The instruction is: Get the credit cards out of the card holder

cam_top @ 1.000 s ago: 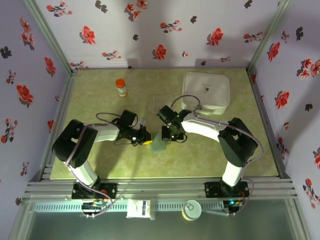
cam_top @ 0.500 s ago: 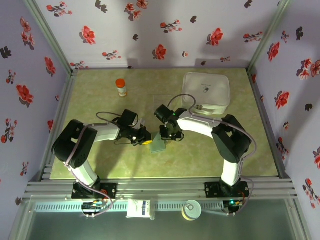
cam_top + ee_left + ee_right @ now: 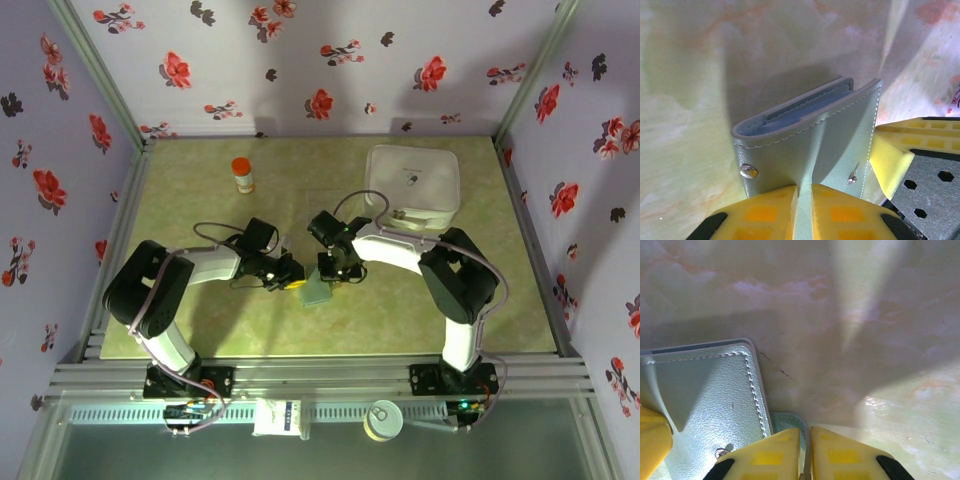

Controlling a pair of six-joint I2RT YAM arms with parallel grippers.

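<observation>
The card holder (image 3: 317, 291), a pale grey-green stitched wallet, lies between both arms near the table's middle. My left gripper (image 3: 291, 281) reaches it from the left. In the left wrist view the left gripper (image 3: 805, 192) is shut on a fold of the card holder (image 3: 830, 140), whose mouth faces away and shows bluish layered edges. The credit cards stay hidden inside. My right gripper (image 3: 332, 272) comes in from the right. In the right wrist view the right gripper (image 3: 805, 435) pinches a thin edge of the card holder (image 3: 705, 390).
A white square box (image 3: 413, 183) stands at the back right. An orange-capped bottle (image 3: 242, 175) stands at the back left. Flowered walls close the table on three sides. A white packet (image 3: 280, 418) and a can (image 3: 383, 420) lie below the front rail.
The right arm has swung its elbow and wrist slightly left, closer over the holder. The left arm and the holder have barely moved.
</observation>
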